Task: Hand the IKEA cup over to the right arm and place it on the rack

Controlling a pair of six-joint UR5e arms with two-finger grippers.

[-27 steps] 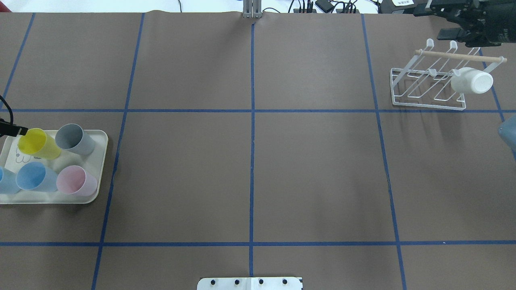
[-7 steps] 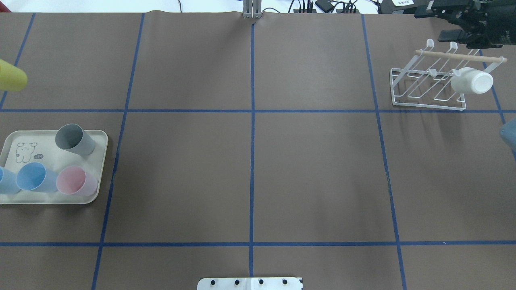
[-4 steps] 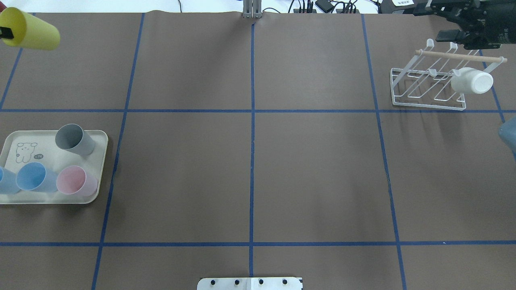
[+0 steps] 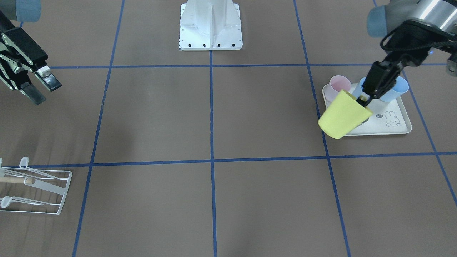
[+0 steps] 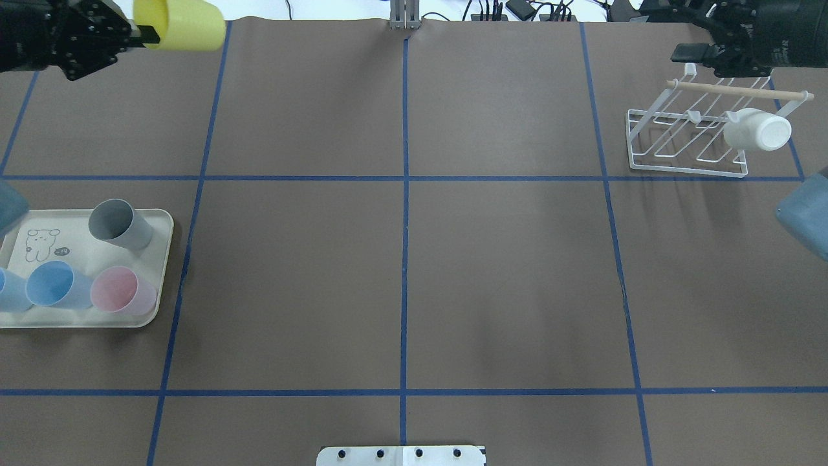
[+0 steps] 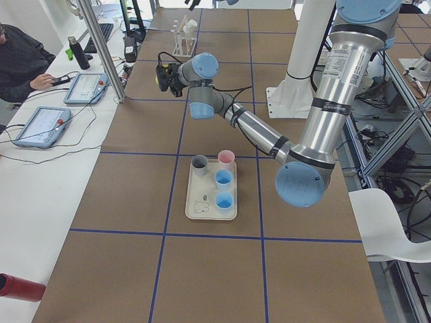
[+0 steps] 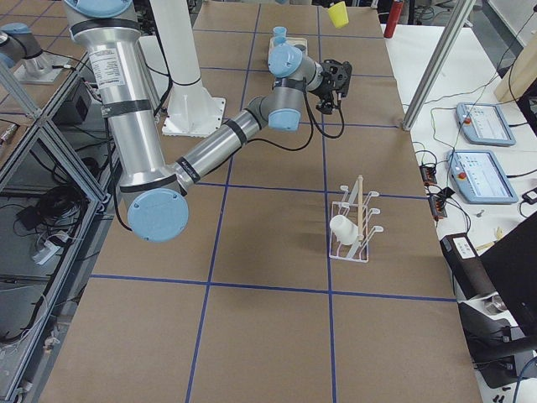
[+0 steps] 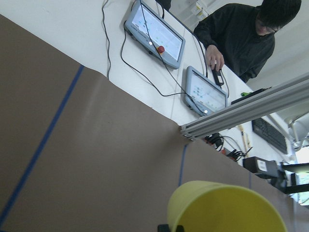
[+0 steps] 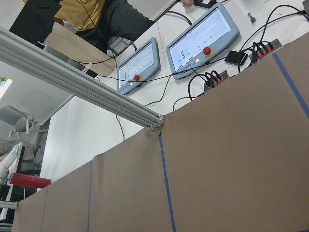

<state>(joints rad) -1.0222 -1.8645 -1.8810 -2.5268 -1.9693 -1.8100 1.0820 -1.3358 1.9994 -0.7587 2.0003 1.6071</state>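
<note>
Overhead exterior puts the yellow cup (image 5: pixel 191 24) at the frame's upper left, pinched at its rim by our left gripper (image 5: pixel 145 35), so we should carry it level toward centre, where our right gripper (image 4: pixel 44 91), fingers spread, can take its body.

Nothing legible anywhere. On the cream tray (image 5: pixel 71 223), at the left: a printed rabbit (image 5: pixel 40 244) beside a small dark oval (image 5: pixel 63 252) with pale marks, too small to read. Along the tubes of the left arm (image 6: pixel 335 67) and right arm (image 7: pixel 105 63): dark printed strips, blurred. On the tablet screens (image 9: pixel 200 41) beyond the far edge: unreadable.
</note>
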